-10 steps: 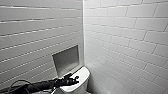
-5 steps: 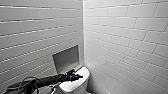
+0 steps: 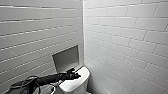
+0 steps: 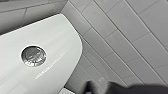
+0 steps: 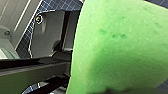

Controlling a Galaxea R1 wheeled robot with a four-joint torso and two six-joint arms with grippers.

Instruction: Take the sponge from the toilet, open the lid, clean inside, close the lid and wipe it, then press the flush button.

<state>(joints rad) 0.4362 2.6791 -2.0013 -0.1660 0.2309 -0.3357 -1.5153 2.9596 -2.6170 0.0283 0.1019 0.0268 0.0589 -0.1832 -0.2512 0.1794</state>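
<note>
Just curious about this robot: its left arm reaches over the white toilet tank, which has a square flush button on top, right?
The flush button is round, not square; the left wrist view shows it. The left arm does reach over the tank.

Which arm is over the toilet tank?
The left arm: its pincer is above the tank top by the flush button. The right wrist view shows the green sponge close up instead.

Head view high over the toilet [image 3: 75,83], left wrist close above it — right against sponge [image 5: 120,47]
</note>
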